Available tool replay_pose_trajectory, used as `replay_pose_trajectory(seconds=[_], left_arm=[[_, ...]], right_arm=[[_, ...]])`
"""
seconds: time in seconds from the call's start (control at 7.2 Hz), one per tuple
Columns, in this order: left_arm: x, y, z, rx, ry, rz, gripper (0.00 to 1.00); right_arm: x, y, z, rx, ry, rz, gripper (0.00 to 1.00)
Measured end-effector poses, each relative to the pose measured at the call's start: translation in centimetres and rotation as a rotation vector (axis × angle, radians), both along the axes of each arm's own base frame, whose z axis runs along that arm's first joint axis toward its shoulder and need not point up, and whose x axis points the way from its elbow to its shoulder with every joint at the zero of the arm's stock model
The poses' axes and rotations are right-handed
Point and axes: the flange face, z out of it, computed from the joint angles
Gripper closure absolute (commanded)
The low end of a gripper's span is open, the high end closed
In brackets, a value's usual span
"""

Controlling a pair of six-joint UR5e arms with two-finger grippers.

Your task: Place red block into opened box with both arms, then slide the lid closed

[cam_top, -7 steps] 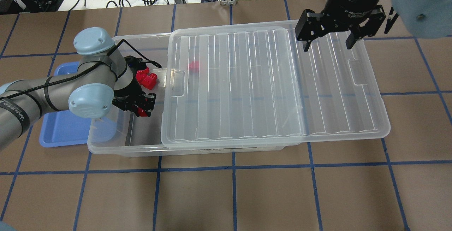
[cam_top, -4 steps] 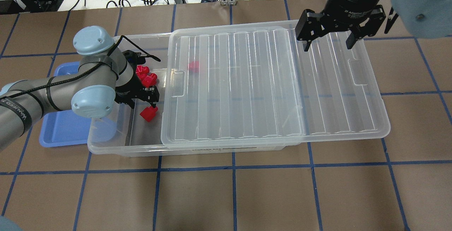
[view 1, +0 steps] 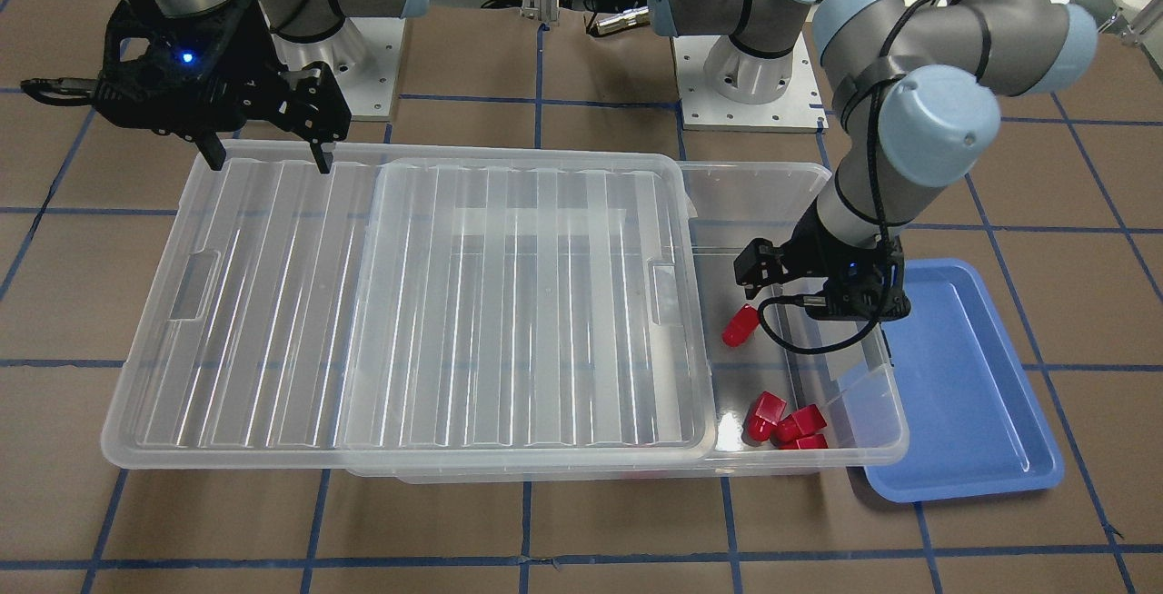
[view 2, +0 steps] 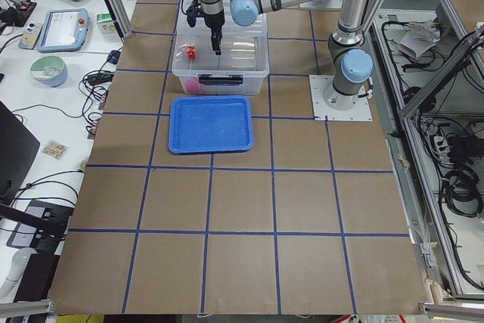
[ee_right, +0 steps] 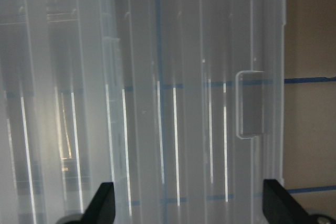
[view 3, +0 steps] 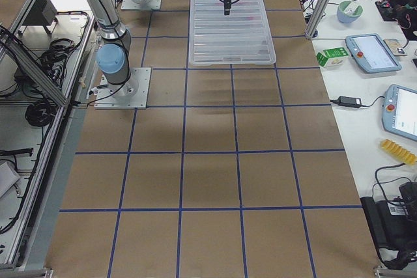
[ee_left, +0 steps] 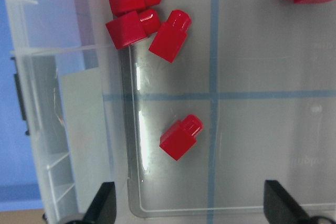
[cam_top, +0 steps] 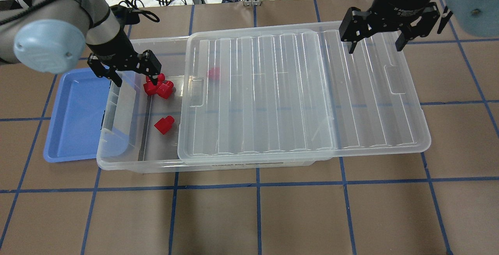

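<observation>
Presently the red block (cam_top: 163,124) lies on the box (cam_top: 132,164) floor; left gripper (cam_top: 135,78) and right gripper (cam_top: 376,47) both spread, empty. Risk: uneven push skews the lid (cam_top: 296,91), jamming it against the rim.

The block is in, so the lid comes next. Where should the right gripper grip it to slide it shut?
Likely the overhanging end by the handle recess, from above: the lid lies flat, that end juts past the box, and the open right gripper hangs over it.
</observation>
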Motion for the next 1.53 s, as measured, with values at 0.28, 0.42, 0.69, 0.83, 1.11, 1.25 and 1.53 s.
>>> replay_pose_trajectory(seconds=[0.28, 0.42, 0.69, 0.83, 1.11, 1.25, 1.53], left_arm=[[-2.1, 2.1, 6.6, -0.067, -0.021, -0.041, 0.0], [-2.6, 2.9, 8.0, -0.09, -0.03, -0.054, 0.0], [-2.5, 3.3, 8.4, -0.101, -0.022, -0.059, 0.0], [-2.5, 3.3, 8.4, -0.103, -0.019, -0.058, 0.0], [-2.5, 3.3, 8.4, -0.103, -0.017, -0.058, 0.0], [-2.5, 3.4, 8.4, -0.103, -0.017, -0.058, 0.0], [-2.5, 3.4, 8.3, -0.101, -0.018, -0.058, 0.0]], right_arm=[[-7.6, -0.5, -0.9, 0.072, 0.025, -0.038, 0.0], [-10.9, -0.4, -1.8, 0.105, 0.022, -0.025, 0.01], [-17.2, 0.4, -6.3, 0.149, 0.003, -0.028, 0.0], [-19.1, 1.1, -9.5, 0.154, -0.007, -0.039, 0.0], [-19.7, 2.1, -13.9, 0.14, -0.01, -0.042, 0.01], [-19.5, 2.1, -14.7, 0.133, -0.021, -0.042, 0.01], [-18.3, 1.7, -15.6, 0.101, -0.07, -0.031, 0.0]])
